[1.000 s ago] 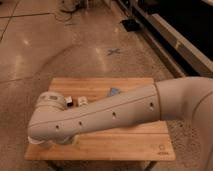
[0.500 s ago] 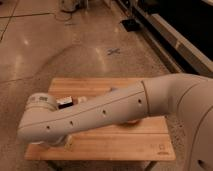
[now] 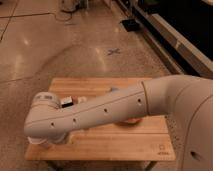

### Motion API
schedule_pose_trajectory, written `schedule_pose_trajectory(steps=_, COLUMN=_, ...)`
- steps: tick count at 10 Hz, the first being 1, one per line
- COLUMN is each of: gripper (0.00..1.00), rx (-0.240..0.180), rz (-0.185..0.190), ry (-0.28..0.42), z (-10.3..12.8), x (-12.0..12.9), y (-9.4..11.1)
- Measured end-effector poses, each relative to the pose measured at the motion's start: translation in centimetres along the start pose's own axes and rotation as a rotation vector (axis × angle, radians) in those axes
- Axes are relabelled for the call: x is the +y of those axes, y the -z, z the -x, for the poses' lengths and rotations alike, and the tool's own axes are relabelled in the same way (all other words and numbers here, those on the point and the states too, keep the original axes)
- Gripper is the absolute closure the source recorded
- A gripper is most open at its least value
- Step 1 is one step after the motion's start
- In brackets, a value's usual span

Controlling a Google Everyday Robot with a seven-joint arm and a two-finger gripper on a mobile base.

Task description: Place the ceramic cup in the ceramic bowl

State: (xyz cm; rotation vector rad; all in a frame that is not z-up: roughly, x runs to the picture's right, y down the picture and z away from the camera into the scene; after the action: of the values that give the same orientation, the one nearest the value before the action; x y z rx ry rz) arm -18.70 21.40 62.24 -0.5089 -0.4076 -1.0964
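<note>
Polished floor (image 3: 60, 45), wooden table (image 3: 120, 146), arm (image 3: 100, 112) across it, tool hidden below, state unclear

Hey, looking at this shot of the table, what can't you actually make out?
- The gripper: camera view, hidden beneath the wrist end of the arm, over the front-left corner of the table.
- The ceramic bowl: only an orange sliver shows below the arm, so its inside is hidden.
- The ceramic cup: a small white thing peeks over the arm; too little shows to say it is the cup.
</note>
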Motion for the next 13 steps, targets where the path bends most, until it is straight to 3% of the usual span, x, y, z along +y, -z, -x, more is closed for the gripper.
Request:
schedule_pose_trajectory(steps=3, gripper=0.35, rx=-0.036, rz=-0.014, ry=0.005, z=-2.6, x=-1.7, y=-2.4)
schedule_pose_trajectory(steps=5, gripper=0.35, rx=-0.059, rz=-0.046, ry=0.026, z=-3.0, x=-3.9, y=-2.6)
schedule_pose_trajectory(steps=9, gripper=0.35, rx=-0.097, rz=-0.095, ry=0.107, z=-0.9, x=-7.9, y=-1.6)
schedule_pose_trajectory(steps=13, gripper=0.35, rx=-0.120, rz=-0.076, ry=0.174, z=0.8, x=-9.5, y=-3.4)
